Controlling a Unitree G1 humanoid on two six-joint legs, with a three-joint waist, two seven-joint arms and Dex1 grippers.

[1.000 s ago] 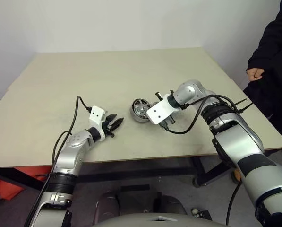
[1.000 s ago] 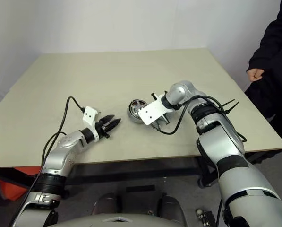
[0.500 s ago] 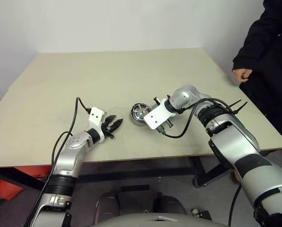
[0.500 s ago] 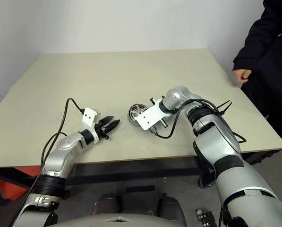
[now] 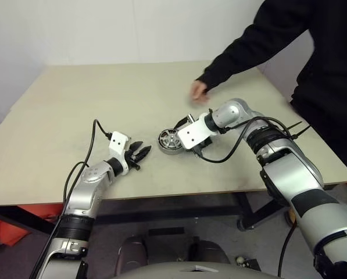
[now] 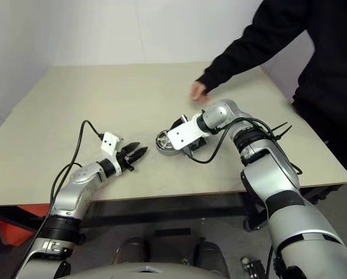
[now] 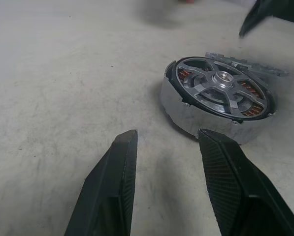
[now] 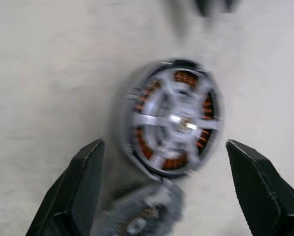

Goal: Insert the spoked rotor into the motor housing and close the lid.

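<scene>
The motor housing (image 7: 186, 115) sits on the table, a silver-walled ring with copper windings. The spoked rotor (image 7: 220, 78) lies in its top, silver spokes over the windings. Both also show in the left eye view, the housing (image 5: 170, 141) at mid-table. A blurred grey round piece, apparently the lid (image 8: 142, 219), sticks out open from the housing's rim. My right gripper (image 8: 164, 145) hangs just above the housing, open wide with nothing in it. Short of the housing, my left gripper (image 7: 167, 133) rests low over the table, open and empty.
A person in a black sleeve (image 5: 249, 43) reaches over the table from the right, the hand (image 5: 197, 90) just beyond my right gripper. The beige table (image 5: 103, 93) stretches bare to the left and back. A black cable (image 5: 95, 131) trails from my left wrist.
My right gripper has opened over the housing and lifted slightly. The person's arm has swung in from the right edge over the table. My left arm has kept still.
</scene>
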